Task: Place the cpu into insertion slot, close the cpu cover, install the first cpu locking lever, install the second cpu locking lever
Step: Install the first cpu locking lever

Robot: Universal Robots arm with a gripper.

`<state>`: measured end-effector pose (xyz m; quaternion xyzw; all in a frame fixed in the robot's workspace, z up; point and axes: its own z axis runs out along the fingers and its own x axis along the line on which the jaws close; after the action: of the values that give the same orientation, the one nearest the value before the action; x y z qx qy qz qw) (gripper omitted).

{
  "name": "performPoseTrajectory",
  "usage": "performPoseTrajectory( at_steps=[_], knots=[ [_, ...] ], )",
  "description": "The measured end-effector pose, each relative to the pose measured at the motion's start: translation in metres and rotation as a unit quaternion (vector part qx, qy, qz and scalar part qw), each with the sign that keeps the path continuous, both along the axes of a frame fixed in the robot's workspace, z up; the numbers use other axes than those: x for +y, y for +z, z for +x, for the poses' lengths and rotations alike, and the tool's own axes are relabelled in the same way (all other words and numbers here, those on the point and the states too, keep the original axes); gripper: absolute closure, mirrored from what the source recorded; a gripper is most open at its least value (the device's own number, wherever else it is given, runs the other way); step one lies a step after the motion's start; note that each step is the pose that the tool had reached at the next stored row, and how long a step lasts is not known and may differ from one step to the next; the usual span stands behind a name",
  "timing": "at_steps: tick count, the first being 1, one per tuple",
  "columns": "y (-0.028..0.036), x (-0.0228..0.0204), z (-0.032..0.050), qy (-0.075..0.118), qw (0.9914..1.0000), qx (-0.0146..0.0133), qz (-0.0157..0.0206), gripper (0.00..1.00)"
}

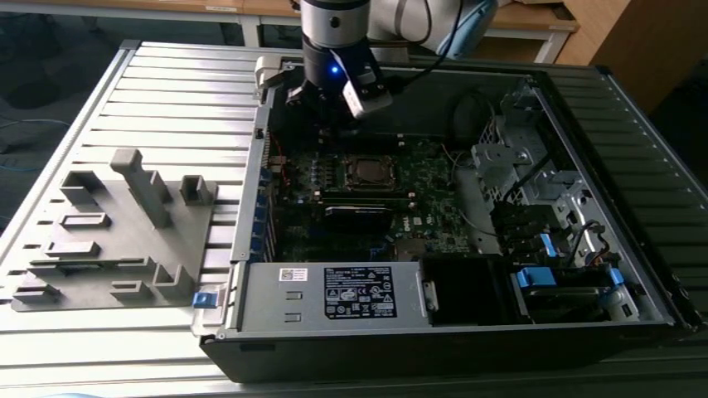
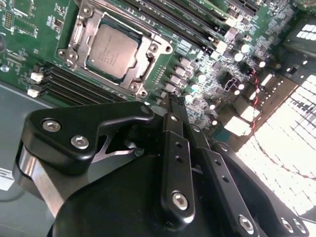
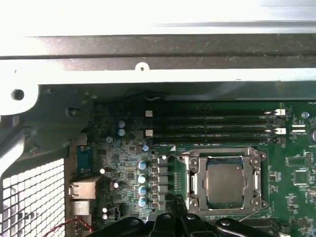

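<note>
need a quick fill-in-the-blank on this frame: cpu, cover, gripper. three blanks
1. The cpu sits inside its ___ on the motherboard.
2. The cpu cover is ___, lying flat around the cpu.
3. The gripper, close to the cover's edge, holds ___.
Missing words: socket; closed; nothing.
</note>
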<state>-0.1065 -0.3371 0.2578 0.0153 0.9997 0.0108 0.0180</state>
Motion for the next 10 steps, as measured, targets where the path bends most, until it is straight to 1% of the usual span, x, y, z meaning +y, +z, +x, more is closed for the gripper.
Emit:
performPoseTrajectory(
  at_steps=[3,4,6,8,9,10],
  knots=[
    [0.0002,-0.0001,-0.0004,0.0,1.0,0.0002,0.0003,0.89],
    [0.0001,-0.0001,-0.0006,0.0,1.0,0.0001,0.0026,0.89],
    [0.0,-0.0001,-0.0008,0.0,0.99994,0.0,0.0109,0.89],
    [0.0001,-0.0001,-0.001,0.0,0.99985,0.0001,0.0173,0.89],
    [0.0001,-0.0001,-0.0013,0.0,0.9998,0.0001,0.02,0.89],
    [0.0,-0.0001,-0.0014,0.0,0.9998,0.0,0.0201,0.89]
  ],
)
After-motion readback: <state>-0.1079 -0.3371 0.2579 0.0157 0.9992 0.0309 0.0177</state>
